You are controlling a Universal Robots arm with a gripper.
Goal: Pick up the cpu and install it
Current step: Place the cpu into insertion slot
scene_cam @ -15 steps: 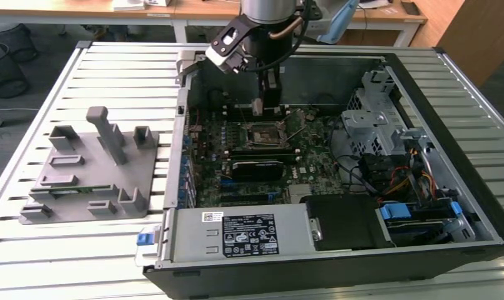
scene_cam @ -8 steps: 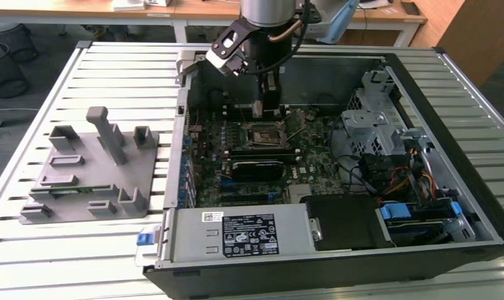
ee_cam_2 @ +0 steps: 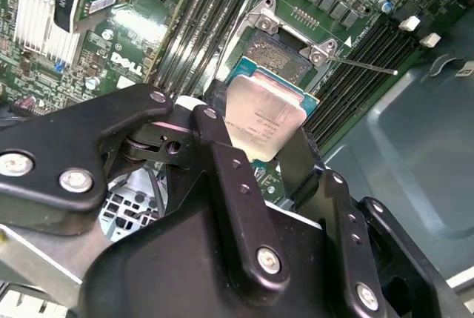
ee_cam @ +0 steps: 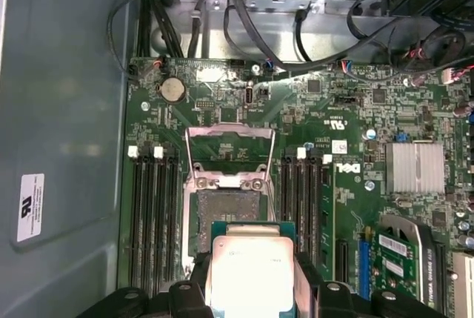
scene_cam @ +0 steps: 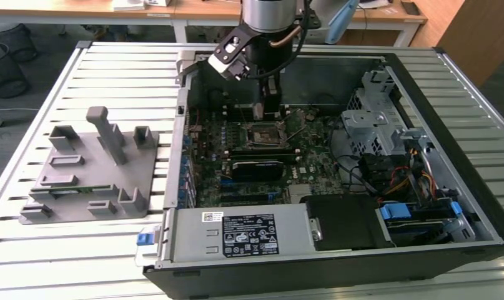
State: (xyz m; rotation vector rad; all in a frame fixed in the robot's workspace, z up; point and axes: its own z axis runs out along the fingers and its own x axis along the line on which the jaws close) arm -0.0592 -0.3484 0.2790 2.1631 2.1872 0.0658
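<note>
Cpu [ee_cam_2: 264, 119] [ee_cam: 250, 273] sits clamped between the black jaws, which are closed onto two opposite edges of it, silver plate showing and a thin green rim around that (both wrist views show the grip plainly). It is held tilted over the motherboard [ee_cam: 311, 110], at the near edge of the socket [ee_cam: 226, 214] [ee_cam_2: 278, 55], and is not seated in it. The socket bed lies bare and dark. Its metal load frame [ee_cam: 229, 155] stands swung up and open on the far side of the socket from the cpu, and a thin lever [ee_cam_2: 363, 66] sticks out from the socket's corner in the second wrist view.

Black memory slots [ee_cam: 152, 214] run along both sides of the socket, all without sticks as far as the first wrist view shows. Beyond the frame lies a round coin cell [ee_cam: 172, 88], and off to one side a finned silver heatsink [ee_cam: 416, 167] with a green card [ee_cam: 404, 255] beside it.

In the exterior view the arm [scene_cam: 268, 19] reaches down into the open case [scene_cam: 476, 187], its tip just above the socket [scene_cam: 264, 135]. A labelled power supply [scene_cam: 235, 234] fills the case's near corner. The case lies on a slatted worktop [scene_cam: 110, 62], with a grey fixture [scene_cam: 93, 169] beside it toward the exterior view's left.
</note>
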